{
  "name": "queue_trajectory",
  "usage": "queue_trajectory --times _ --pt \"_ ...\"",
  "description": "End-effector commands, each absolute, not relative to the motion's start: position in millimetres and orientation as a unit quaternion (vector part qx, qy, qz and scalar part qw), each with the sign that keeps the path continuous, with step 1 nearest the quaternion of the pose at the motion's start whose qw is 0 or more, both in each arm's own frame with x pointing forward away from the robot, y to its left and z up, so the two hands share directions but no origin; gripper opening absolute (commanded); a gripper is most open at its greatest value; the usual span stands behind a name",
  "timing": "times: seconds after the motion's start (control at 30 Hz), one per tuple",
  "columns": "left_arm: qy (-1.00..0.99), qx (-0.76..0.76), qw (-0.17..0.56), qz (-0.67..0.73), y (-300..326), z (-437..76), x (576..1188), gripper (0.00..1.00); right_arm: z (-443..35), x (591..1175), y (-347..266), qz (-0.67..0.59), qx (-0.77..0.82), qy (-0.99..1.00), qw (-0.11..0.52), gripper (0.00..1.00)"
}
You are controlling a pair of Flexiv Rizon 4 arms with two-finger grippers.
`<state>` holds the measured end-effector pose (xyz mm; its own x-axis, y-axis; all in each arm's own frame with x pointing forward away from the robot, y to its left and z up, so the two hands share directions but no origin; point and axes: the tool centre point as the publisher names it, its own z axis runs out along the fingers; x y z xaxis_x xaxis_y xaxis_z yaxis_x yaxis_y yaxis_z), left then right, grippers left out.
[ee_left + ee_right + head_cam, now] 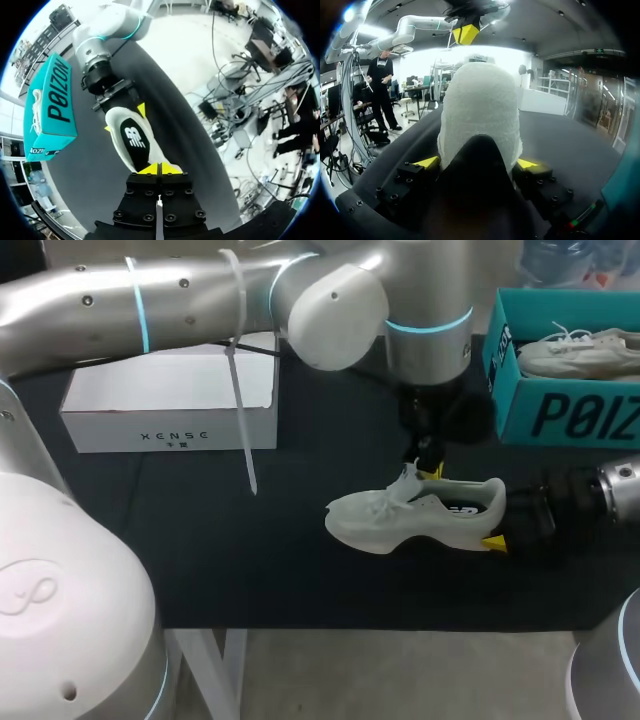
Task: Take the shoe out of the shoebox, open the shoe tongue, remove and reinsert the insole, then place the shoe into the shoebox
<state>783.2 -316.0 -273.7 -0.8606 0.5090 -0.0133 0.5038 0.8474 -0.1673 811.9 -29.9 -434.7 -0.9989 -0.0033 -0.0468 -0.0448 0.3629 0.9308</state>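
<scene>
While out of the shoebox [560, 415], shoe [420, 515]: rests on the table [250, 560], heel [490, 502] nearest the shoebox, toe away.
Right claw [476, 162]: clamps the heel from both sides.
Left claw [160, 169]: tips pressed together over the tongue [408, 478], nearest it.

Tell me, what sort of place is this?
Probably a robotics test lab: of two metal arms, only the right one's gripper holds a pale grey mesh sneaker on a black-covered table beside a teal cardboard shoebox.
</scene>
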Motion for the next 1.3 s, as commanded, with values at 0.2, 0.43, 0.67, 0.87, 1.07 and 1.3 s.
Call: queue_trajectory --times 0.2,0.43,0.67,0.87,1.07,1.3 --pt "-0.973 -0.215 -0.004 0.077 -331.5 -295.5 781.0 0.00 -437.5 811.5 -29.5 0.563 -0.015 0.826 0.019 0.00" --pt "-0.977 -0.200 -0.016 0.066 -335.3 -315.8 776.4 0.00 -437.5 811.5 -29.5 0.563 -0.015 0.826 0.019 0.00" --pt "-0.981 -0.182 -0.021 0.064 -334.7 -329.2 785.4 0.00 -437.5 811.5 -29.5 0.563 -0.015 0.826 0.019 0.00" --pt "-0.982 -0.173 -0.023 0.066 -338.2 -334.8 793.7 0.00 -437.5 811.5 -29.5 0.563 -0.015 0.826 0.019 0.00" --pt "-0.982 -0.173 -0.028 0.072 -346.8 -331.9 800.2 0.00 -437.5 811.5 -29.5 0.563 -0.015 0.826 0.019 0.00" --pt "-0.982 -0.168 -0.038 0.072 -350.3 -331.1 805.4 0.00 -437.5 811.5 -29.5 0.563 -0.015 0.826 0.019 0.00"
